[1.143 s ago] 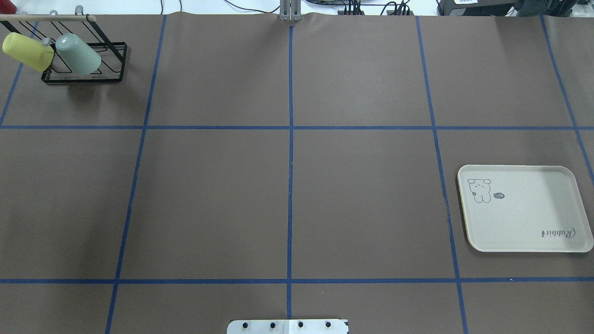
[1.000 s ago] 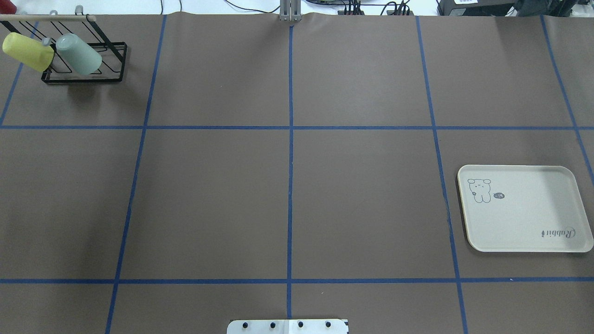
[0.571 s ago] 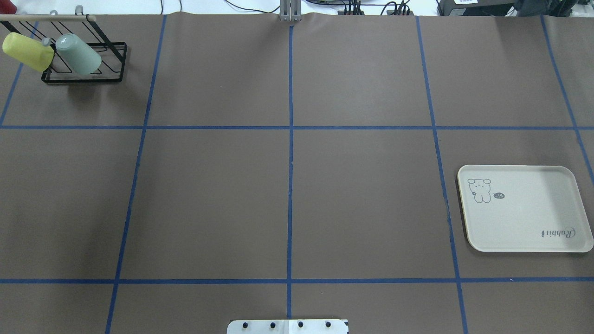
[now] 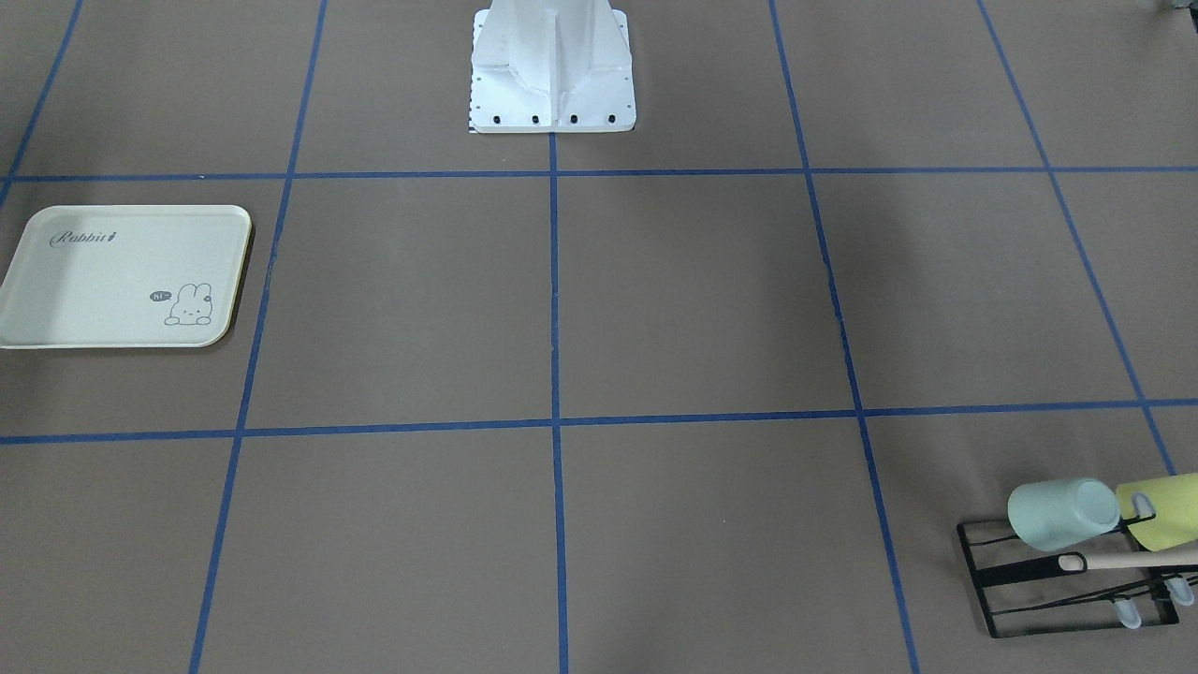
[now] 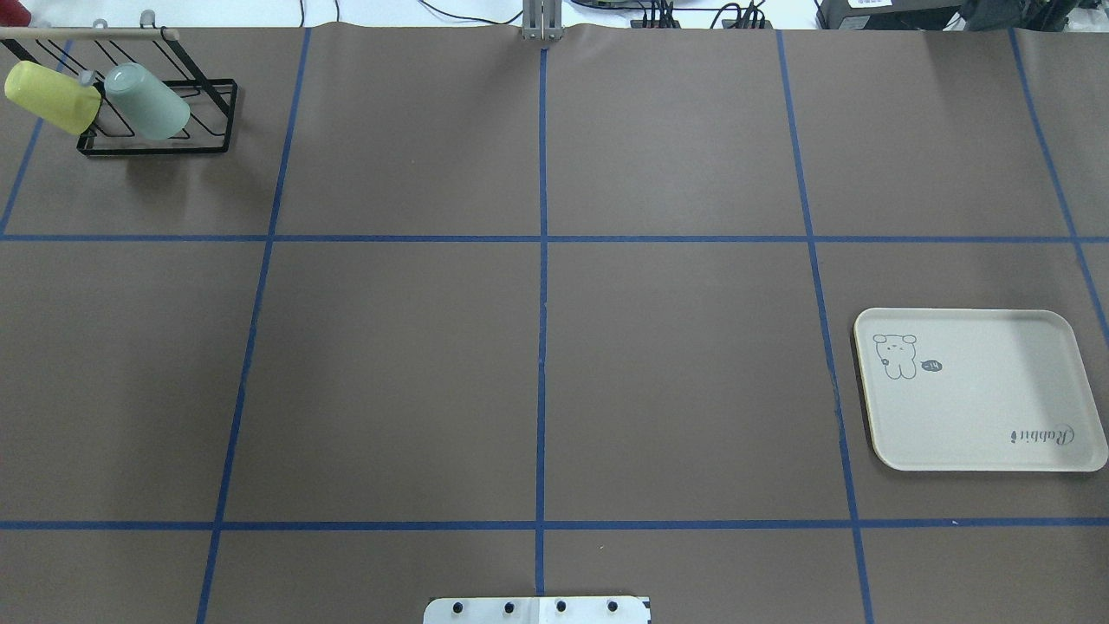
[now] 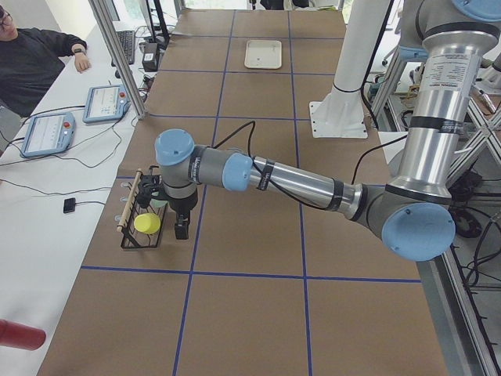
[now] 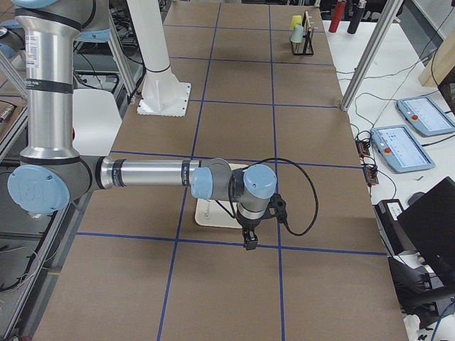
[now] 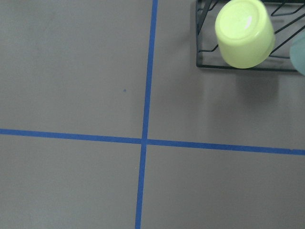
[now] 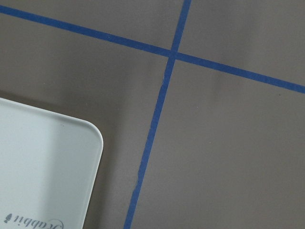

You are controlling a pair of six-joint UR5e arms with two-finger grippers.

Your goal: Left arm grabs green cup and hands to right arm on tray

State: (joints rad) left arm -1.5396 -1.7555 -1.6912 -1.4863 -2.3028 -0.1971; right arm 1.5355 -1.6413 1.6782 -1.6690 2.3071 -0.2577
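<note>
The pale mint-green cup (image 5: 147, 101) hangs tilted on the black wire rack (image 5: 156, 149) at the table's far left corner, beside the yellow-green cup (image 5: 50, 95). It also shows in the front-facing view (image 4: 1062, 513). My left gripper (image 6: 182, 227) shows only in the exterior left view, pointing down beside the rack; I cannot tell if it is open. The cream tray (image 5: 988, 407) lies empty at the right. My right gripper (image 7: 248, 241) shows only in the exterior right view, over the tray's near edge (image 7: 213, 215); I cannot tell its state.
The left wrist view looks down on the yellow-green cup (image 8: 244, 33) and the rack corner (image 8: 200, 47). The right wrist view shows a tray corner (image 9: 43, 167). The robot's white base (image 4: 552, 84) stands at mid-table edge. An operator (image 6: 31, 55) sits beside tablets.
</note>
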